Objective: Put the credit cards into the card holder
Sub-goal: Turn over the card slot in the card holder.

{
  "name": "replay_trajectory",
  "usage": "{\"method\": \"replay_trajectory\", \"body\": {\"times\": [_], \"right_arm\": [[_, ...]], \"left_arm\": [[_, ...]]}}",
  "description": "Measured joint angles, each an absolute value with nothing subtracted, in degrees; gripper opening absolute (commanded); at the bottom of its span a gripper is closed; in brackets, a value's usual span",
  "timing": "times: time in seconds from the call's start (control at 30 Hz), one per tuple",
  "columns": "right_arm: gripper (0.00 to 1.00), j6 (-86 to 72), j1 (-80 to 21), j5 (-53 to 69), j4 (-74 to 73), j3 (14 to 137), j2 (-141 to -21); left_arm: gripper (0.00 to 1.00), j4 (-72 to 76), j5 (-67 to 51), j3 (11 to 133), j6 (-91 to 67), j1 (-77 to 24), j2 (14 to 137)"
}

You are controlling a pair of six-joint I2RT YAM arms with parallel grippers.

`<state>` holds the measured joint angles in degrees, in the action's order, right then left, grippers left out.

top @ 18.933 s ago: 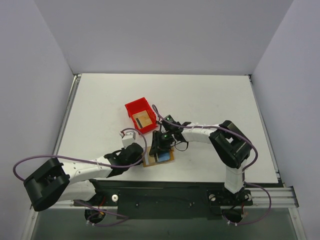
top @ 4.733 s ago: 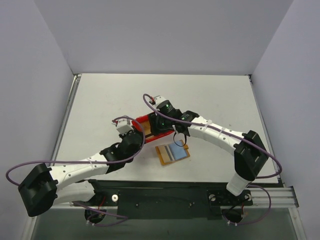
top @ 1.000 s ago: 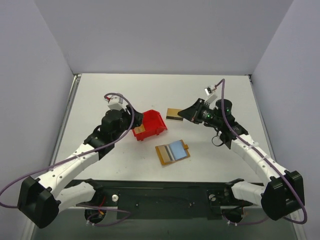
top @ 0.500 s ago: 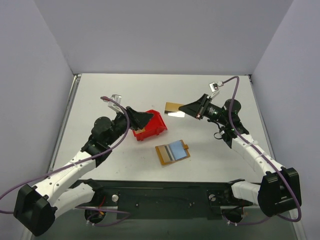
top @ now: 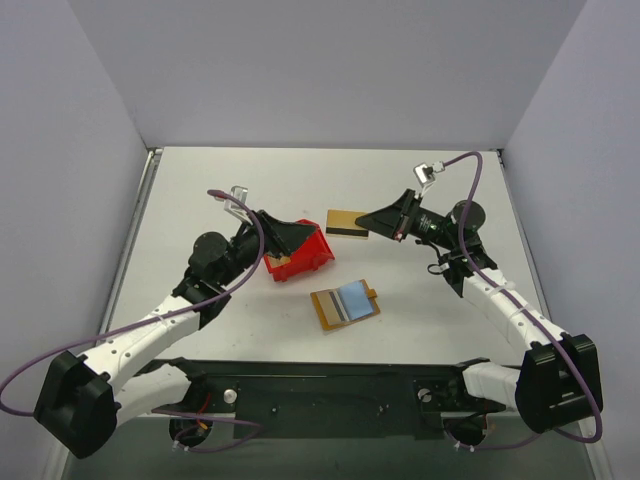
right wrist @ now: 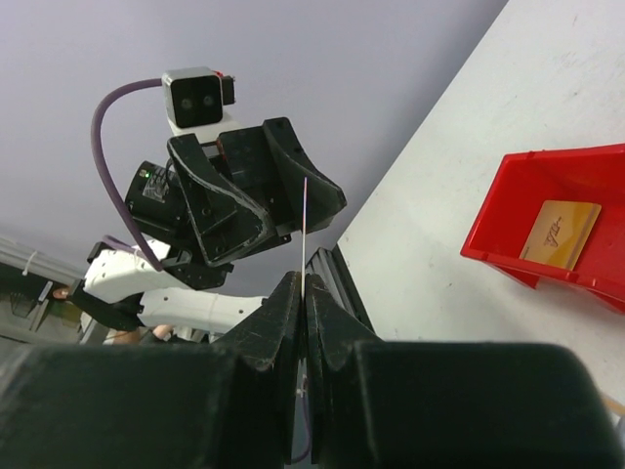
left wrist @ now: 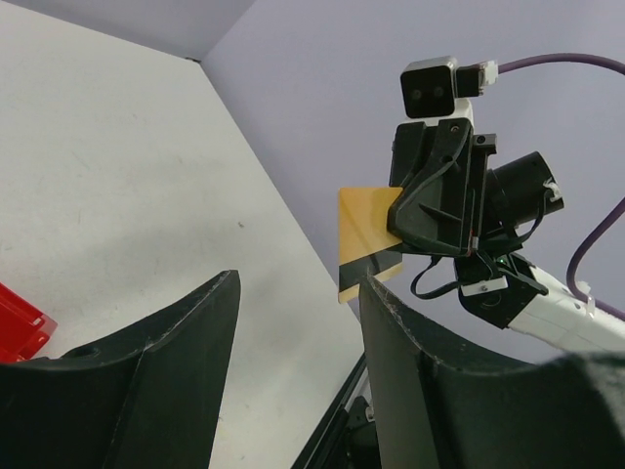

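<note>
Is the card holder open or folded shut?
Open: the card holder lies spread flat, its light blue inner panel facing up.

Flat orange-tan folding card holder (top: 345, 304) on white bench (top: 200, 200), centre. Red plastic bin (top: 312, 255) at holder's 10 o'clock, tan rectangular card (right wrist: 560, 233) inside. Second tan card (top: 347, 222) at 12 o'clock, above bench.

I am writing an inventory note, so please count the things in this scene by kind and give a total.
Credit cards: 2, one held in the right fingers, one lying in the red bin
Card holder: 1
Red bin: 1
Total: 4
</note>
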<state>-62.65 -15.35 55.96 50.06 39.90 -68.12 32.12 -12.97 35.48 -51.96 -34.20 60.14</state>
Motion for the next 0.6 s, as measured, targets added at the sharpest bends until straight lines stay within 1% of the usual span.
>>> {"method": "replay_trajectory", "body": {"times": [0.17,0.3,0.37,0.4,0.43,0.47,0.5,0.53,0.57,0.6], "right_arm": [[0.0,-60.4,-15.94,56.49,47.99,39.9,-67.96],[0.0,-58.17,-17.17,56.51,45.28,39.9,-67.64],[0.0,-57.41,-17.58,56.51,44.47,39.9,-67.53],[0.0,-57.17,-17.74,56.51,44.25,39.9,-67.48],[0.0,-56.9,-17.78,56.53,44.1,39.9,-67.42],[0.0,-56.77,-17.78,56.51,43.92,39.9,-67.37],[0.0,-56.66,-17.78,56.49,43.79,39.9,-67.31],[0.0,-56.49,-17.78,56.49,43.64,39.9,-67.26],[0.0,-56.36,-17.78,56.47,43.42,39.9,-67.22],[0.0,-56.16,-17.78,56.45,43.2,39.9,-67.2]], "left_arm": [[0.62,34.3,-13.85,35.51,-53.21,-34.63,61.19],[0.59,35.64,-14.2,35.51,-53.95,-35.88,63.16],[0.56,36.21,-14.31,35.51,-54.15,-36.8,64.16],[0.52,36.47,-14.37,35.53,-54.33,-37.15,64.53],[0.45,36.82,-14.44,35.57,-54.5,-37.63,65.04],[0.41,37.01,-14.46,35.59,-54.7,-37.91,65.32],[0.34,37.26,-14.48,35.62,-54.89,-38.24,65.6],[0.31,37.36,-14.59,35.62,-55.11,-38.48,65.78],[0.26,37.45,-14.7,35.62,-55.31,-38.63,65.87],[0.24,37.58,-14.87,35.62,-55.4,-38.7,65.87]]}}
